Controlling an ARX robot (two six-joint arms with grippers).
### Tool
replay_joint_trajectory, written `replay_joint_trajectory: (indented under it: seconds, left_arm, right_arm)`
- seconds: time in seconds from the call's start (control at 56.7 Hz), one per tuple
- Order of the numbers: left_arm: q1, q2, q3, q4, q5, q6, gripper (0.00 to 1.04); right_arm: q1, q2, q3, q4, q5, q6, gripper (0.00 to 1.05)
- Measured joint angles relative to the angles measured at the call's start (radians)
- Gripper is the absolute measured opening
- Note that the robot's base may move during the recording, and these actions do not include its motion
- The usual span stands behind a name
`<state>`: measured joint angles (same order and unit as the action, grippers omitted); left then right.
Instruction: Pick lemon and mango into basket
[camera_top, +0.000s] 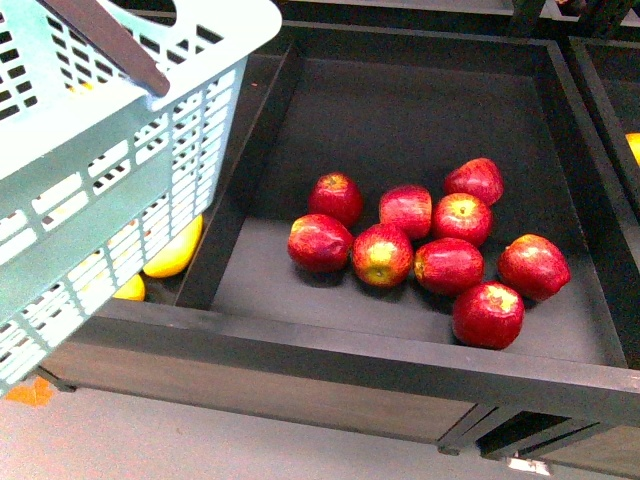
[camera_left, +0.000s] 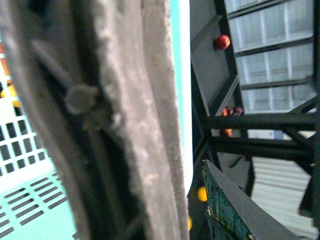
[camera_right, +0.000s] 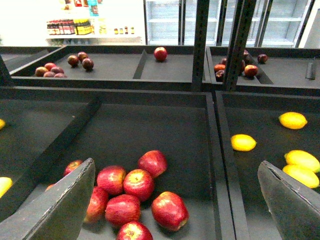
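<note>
The pale turquoise basket (camera_top: 110, 150) with its brown handle (camera_top: 105, 42) hangs at the upper left, above the left bin. My left gripper (camera_left: 192, 175) is shut on the handle (camera_left: 150, 125), which fills the left wrist view; the slotted basket floor (camera_left: 30, 205) shows beyond it. Two yellow-orange fruits (camera_top: 172, 250) (camera_top: 130, 289) lie in the left bin, partly hidden by the basket; I cannot tell lemon from mango there. My right gripper (camera_right: 176, 165) is open and empty above the apple bin. Small yellow lemons (camera_right: 243, 142) (camera_right: 293, 120) and longer yellow fruits, possibly mangoes (camera_right: 302, 160), lie in the bin to its right.
Several red apples (camera_top: 382, 253) lie in the middle black bin (camera_top: 330, 345). Raised black dividers (camera_right: 222, 165) separate the bins. Another yellow fruit (camera_top: 634, 146) shows at the far right edge. Further shelves with apples (camera_right: 160, 53) and black posts (camera_right: 200, 45) stand behind.
</note>
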<state>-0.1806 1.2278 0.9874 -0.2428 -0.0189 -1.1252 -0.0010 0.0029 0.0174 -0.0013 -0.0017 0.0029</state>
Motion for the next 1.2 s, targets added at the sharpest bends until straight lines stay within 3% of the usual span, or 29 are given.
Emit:
replay_joint_trajectory:
  seconds: [0.388, 0.599, 0.864, 1.199]
  left_arm:
    - [-0.129, 0.424, 0.401, 0.017, 0.008, 0.074, 0.28]
    - [-0.262, 0.637, 0.636, -0.05, 0.127, 0.175, 0.28]
    - [-0.402, 0.675, 0.692, -0.098, 0.26, 0.219, 0.27]
    - [-0.475, 0.688, 0.725, -0.085, 0.334, 0.254, 0.27]
  right_arm:
    - [0.0, 0.0, 0.0, 0.0, 0.002, 0.0, 0.96]
    - [0.0, 0.0, 0.0, 0.0, 0.002, 0.0, 0.96]
    - [0.0, 0.0, 0.0, 0.0, 0.002, 0.0, 0.96]
    - [0.0, 0.0, 0.0, 0.0, 0.002, 0.0, 0.96]
